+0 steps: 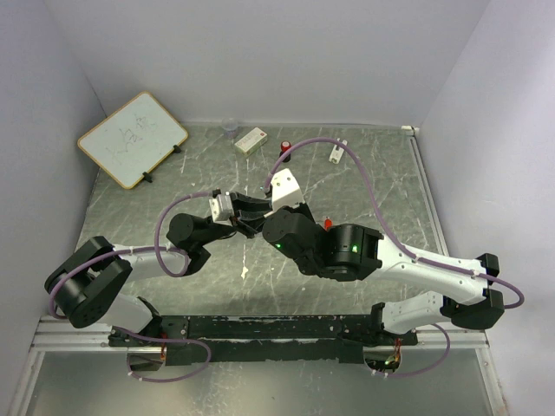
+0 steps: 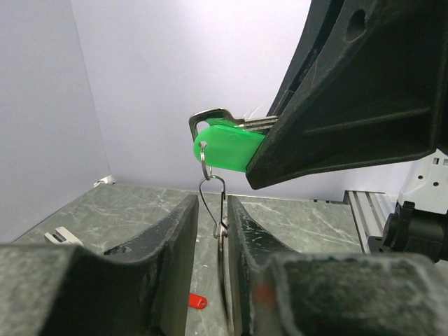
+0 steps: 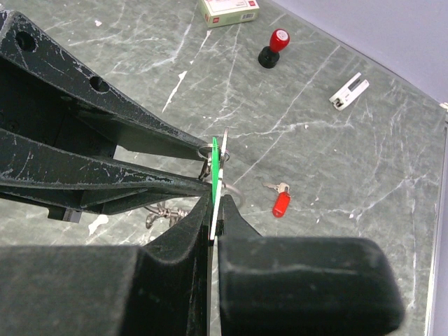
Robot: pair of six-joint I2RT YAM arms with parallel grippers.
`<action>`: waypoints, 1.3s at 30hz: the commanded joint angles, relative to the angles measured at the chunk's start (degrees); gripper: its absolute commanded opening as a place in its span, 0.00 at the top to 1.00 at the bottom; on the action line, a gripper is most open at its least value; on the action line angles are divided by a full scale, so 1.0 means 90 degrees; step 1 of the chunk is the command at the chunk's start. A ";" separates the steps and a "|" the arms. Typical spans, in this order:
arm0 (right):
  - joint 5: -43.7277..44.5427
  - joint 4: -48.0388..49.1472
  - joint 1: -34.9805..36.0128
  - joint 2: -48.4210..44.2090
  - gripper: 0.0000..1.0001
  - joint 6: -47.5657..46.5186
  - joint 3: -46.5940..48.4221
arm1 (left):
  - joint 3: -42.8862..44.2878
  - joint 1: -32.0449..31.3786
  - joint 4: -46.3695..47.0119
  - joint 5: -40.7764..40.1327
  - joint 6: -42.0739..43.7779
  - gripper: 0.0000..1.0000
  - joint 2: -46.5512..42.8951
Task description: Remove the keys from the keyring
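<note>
Keyring [image 2: 202,159] and green key [image 2: 225,147] hang together in the air above the middle of the table [image 1: 390,191], caught between the two arms. The right gripper [image 3: 215,210] is clenched on the green key, whose plastic head shows edge-on between its fingers, with the silver blade running back into the grip. The thin wire loop passes through the hole in the green head and drops at 6 o'clock into the narrow gap of the left gripper [image 2: 211,231]. Its jaws are nearly together around the wire, but whether they pinch it cannot be told.

The red key [image 3: 280,204] lies flat on the table, off the ring, at about 3 o'clock from the gripper tips in the overhead view.

The surface is a grey-green sheet veined with white like marble, boxed in by plain pale lavender walls [image 1: 260,52] on three sides. From the table's middle, a whiteboard [image 1: 132,139] is propped at 10 o'clock. Along the far edge, from 11 to 1 o'clock, stand a small clear cup [image 1: 229,128], a white box [image 1: 250,140], a black cylinder with a red cap [image 1: 284,149] and a small white clip [image 1: 336,153].
</note>
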 commanded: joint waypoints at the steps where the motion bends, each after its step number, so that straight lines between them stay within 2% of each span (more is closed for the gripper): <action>1: 0.0182 0.0162 0.0051 -0.0085 1.00 0.0000 0.0130 | 0.0053 0.0032 0.0111 -0.0024 0.0031 0.70 0.0001; 8: 0.0221 0.0220 0.0061 -0.0107 1.00 -0.0049 0.0139 | 0.0008 0.0032 -0.0141 -0.0042 0.0230 0.74 -0.0141; 14: 0.0243 0.0214 0.0060 -0.0088 1.00 -0.0044 0.0158 | -0.0053 0.0034 -0.0238 -0.0150 0.0328 0.82 -0.0240; 17: 0.0241 0.0199 0.0061 -0.0095 1.00 -0.0034 0.0158 | -0.0118 0.0034 -0.0229 -0.0291 0.0351 0.93 -0.0284; 20: 0.0241 0.0152 0.0061 -0.0094 1.00 0.0011 0.0157 | -0.0185 0.0032 -0.0196 -0.0550 0.0354 0.93 -0.0354; 31: 0.0082 0.0258 0.0078 -0.0074 1.00 -0.0097 0.0139 | -0.0041 0.0004 -0.1364 -0.1900 0.0756 0.93 -0.0763; 39: -0.0048 0.0199 0.0120 -0.0017 1.00 -0.0128 0.0169 | 0.0064 0.0003 -0.1666 -0.2201 0.0954 0.93 -0.0975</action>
